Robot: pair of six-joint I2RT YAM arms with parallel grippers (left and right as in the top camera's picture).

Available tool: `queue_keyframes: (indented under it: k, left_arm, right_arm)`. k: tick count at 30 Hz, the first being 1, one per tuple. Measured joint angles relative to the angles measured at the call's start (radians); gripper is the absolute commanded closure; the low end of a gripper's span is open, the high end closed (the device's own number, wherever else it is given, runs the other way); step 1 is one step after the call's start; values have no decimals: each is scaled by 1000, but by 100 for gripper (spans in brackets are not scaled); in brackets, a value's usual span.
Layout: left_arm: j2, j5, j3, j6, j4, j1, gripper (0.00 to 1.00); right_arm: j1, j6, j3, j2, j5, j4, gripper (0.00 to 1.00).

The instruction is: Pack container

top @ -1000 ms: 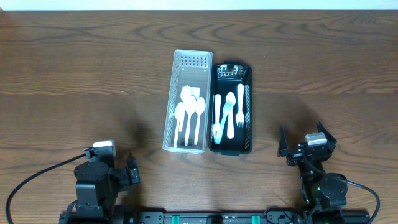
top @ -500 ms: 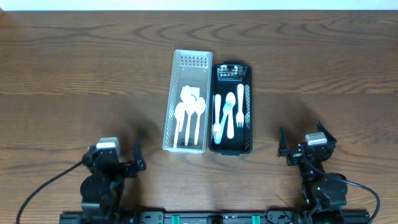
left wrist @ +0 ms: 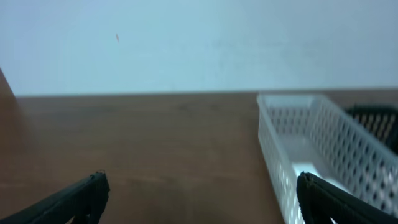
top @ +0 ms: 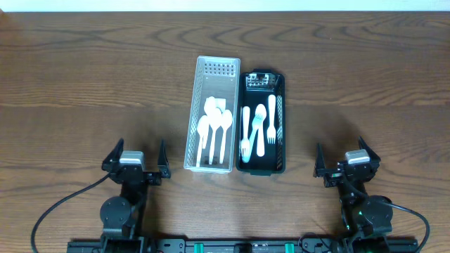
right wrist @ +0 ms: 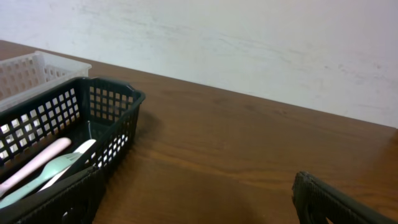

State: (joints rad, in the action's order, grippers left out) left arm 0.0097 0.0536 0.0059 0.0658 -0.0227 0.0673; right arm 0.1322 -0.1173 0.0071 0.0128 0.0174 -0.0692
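A white perforated basket [top: 211, 83] holds white spoons [top: 214, 126] at mid-table. Touching its right side, a black basket [top: 280, 119] holds white forks [top: 259, 130]. My left gripper [top: 134, 155] is open and empty near the front edge, left of the white basket, which shows in the left wrist view [left wrist: 292, 134]. My right gripper [top: 342, 160] is open and empty near the front edge, right of the black basket, which shows in the right wrist view [right wrist: 99, 102] with pale cutlery [right wrist: 43, 165] inside.
Brown wooden table [top: 84, 77] all round the baskets. A pale wall [right wrist: 249, 43] stands behind the table's far edge.
My left arm has tilted up from a downward-angled pose to face straight ahead, its open gripper moving forward and right. The right arm and both baskets have not moved.
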Motion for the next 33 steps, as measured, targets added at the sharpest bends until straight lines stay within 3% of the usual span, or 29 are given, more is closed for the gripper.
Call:
queue_keyframes:
  k: [33]
  left_arm:
    - [0, 7, 8, -47, 43, 0, 2]
  right_arm:
    - [0, 0, 0, 0, 0, 0, 1]
